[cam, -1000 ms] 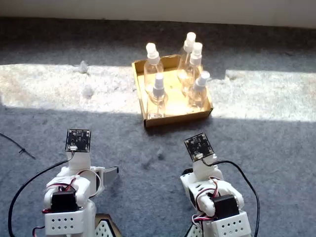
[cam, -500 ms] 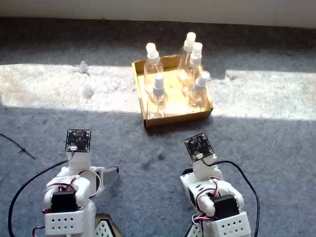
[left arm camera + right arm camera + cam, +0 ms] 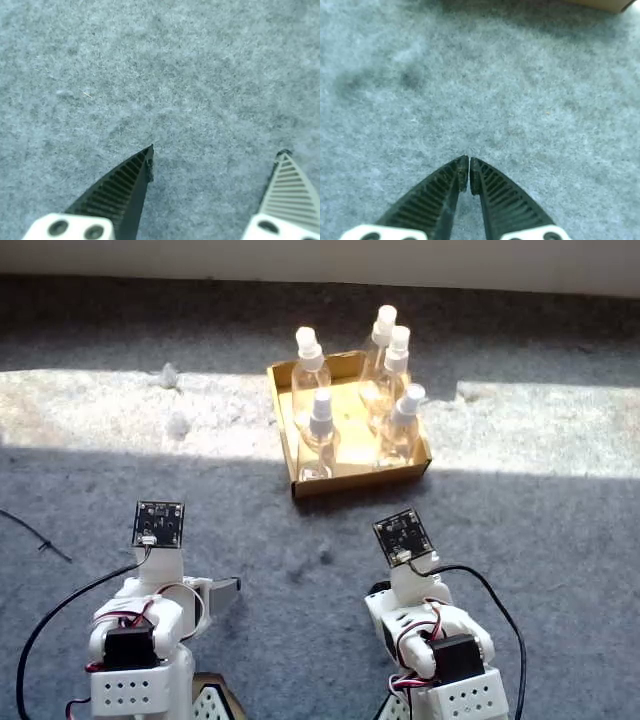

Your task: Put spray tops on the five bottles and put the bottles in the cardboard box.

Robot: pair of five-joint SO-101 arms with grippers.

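The cardboard box [image 3: 346, 476] lies in the sunlit strip at the middle of the grey carpet. Several clear bottles with white spray tops stand upright in it, among them one at the back left [image 3: 310, 365], one at the front left [image 3: 320, 430] and one at the front right [image 3: 402, 425]. Both arms sit folded at the near edge, well short of the box. My left gripper [image 3: 216, 156] hangs open over bare carpet with nothing between its fingers. My right gripper [image 3: 469, 165] is shut and empty above the carpet; a corner of the box [image 3: 605, 4] shows beyond it.
Two small pale scraps [image 3: 168, 375] [image 3: 177, 424] lie on the carpet left of the box. A black cable [image 3: 30, 535] runs along the left edge. Grey carpet spreads between the arms and the box.
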